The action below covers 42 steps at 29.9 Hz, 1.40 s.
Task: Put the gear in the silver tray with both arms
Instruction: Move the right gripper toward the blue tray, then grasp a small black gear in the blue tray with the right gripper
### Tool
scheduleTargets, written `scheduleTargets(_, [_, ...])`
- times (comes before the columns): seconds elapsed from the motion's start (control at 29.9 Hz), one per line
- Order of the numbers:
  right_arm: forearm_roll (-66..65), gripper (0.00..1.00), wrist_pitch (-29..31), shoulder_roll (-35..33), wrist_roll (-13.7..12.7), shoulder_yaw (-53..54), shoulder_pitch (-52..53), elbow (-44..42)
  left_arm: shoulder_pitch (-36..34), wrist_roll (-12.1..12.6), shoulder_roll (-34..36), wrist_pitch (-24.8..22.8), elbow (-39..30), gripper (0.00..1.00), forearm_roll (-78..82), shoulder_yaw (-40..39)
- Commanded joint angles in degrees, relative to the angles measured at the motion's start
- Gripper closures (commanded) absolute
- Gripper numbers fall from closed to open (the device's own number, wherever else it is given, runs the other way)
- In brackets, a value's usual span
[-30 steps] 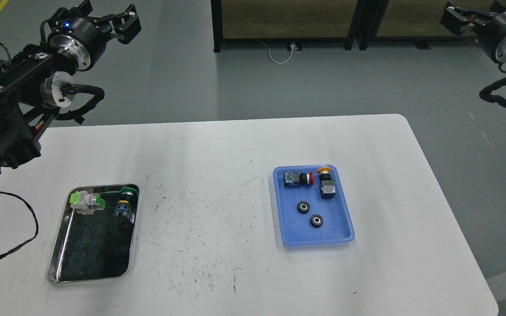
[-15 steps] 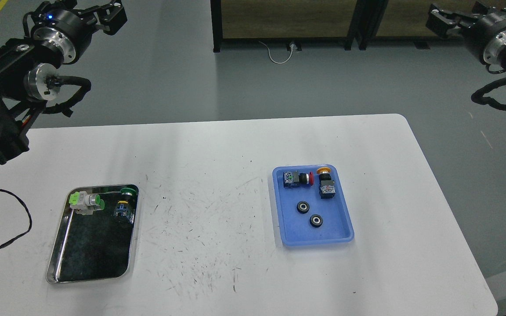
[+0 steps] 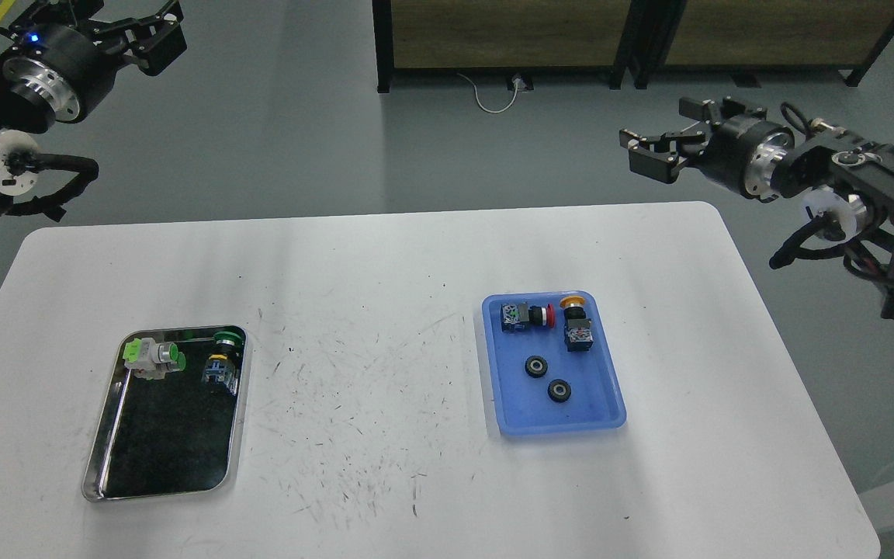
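Two small black gears lie in the blue plastic tray at the table's right middle. The silver tray lies at the left front, with a dark reflective bottom. It holds a green push button and a green-capped switch at its far end. My left gripper is open and empty, high beyond the table's far left corner. My right gripper is open and empty, in the air beyond the table's far right edge, well behind the blue tray.
The blue tray also holds a red-capped switch and a yellow-capped switch at its far end. The white table is scuffed in the middle. A wooden cabinet stands on the floor behind the table.
My right arm has swung left and down toward the table, its gripper now over the far right edge. My left arm has drawn back to the left and up.
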Motion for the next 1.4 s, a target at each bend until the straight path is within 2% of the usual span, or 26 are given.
scheduleTargets(0.0, [-1.56,0.0,0.09,0.48,-0.23,-5.74,-0.65,4.26,0.2,-0.21,4.07,-0.41,-4.24,0.01,0.04,5.18])
scheduleTargets(0.1, [-3.5,0.0,0.17,1.71,-0.32,-11.01,-0.65,6.38,1.17,-0.39,7.06,-0.32,-7.75,0.01,0.13,7.91])
scheduleTargets(0.23, [-4.64,0.0,0.17,3.56,-0.58,-15.41,-0.65,7.08,2.31,-1.97,9.53,-0.14,-10.4,0.01,0.91,8.54])
scheduleTargets(0.6, [-6.49,0.0,-0.44,9.0,-1.37,-24.03,-0.74,7.61,4.42,-2.24,12.43,0.3,-10.75,0.02,1.71,8.54])
scheduleTargets(1.07, [-8.6,0.01,-2.02,12.43,-2.07,-25.27,-6.18,5.06,5.04,-2.41,13.22,0.3,-10.75,0.02,1.89,8.45])
scheduleTargets(1.37, [-9.22,0.12,-2.2,13.67,-1.81,-24.12,-7.15,2.96,5.13,-2.41,13.22,0.56,-10.75,0.02,1.89,8.45])
